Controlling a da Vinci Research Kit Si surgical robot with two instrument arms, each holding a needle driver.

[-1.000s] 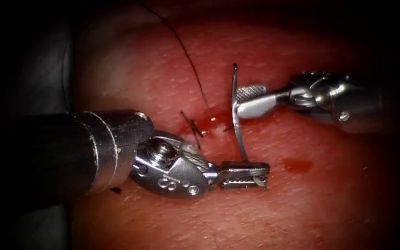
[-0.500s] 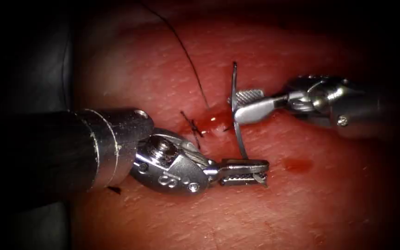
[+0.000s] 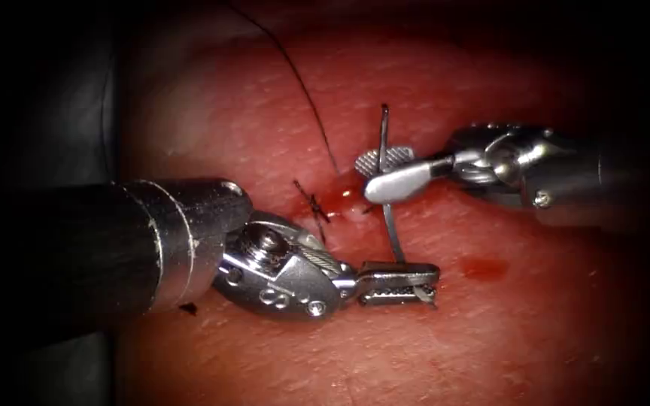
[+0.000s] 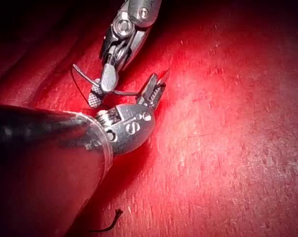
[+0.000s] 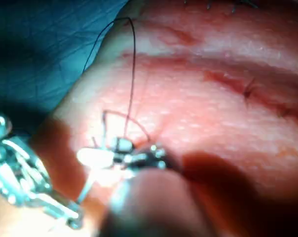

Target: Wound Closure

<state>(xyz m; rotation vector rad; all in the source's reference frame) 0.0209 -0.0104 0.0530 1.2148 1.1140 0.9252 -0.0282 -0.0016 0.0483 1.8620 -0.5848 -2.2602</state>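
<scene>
My left tool (image 3: 399, 284) comes in from the left and is shut on the lower end of the curved needle (image 3: 390, 218), which stands nearly upright above the tissue (image 3: 490, 338), just right of the cut (image 3: 344, 195). The needle is not in the tissue. My right tool (image 3: 379, 173) reaches in from the right with its jaws open, one on each side of the needle's upper half. The left wrist view shows the same: left tool (image 4: 156, 89), right tool (image 4: 100, 90), needle (image 4: 79, 81). Dark thread (image 3: 306, 94) runs from the top down to the cut.
A tied stitch with short ends (image 3: 314, 203) sits left of the needle. Red fluid pools at the cut (image 3: 347, 194) and in a spot (image 3: 483, 267) to the right. A cut thread end (image 4: 109, 227) lies on the tissue. Blue drape (image 5: 40, 49) borders the tissue.
My right tool has slid left, so its open jaws now straddle the needle instead of stopping at it. The left tool and the needle have stayed almost still.
</scene>
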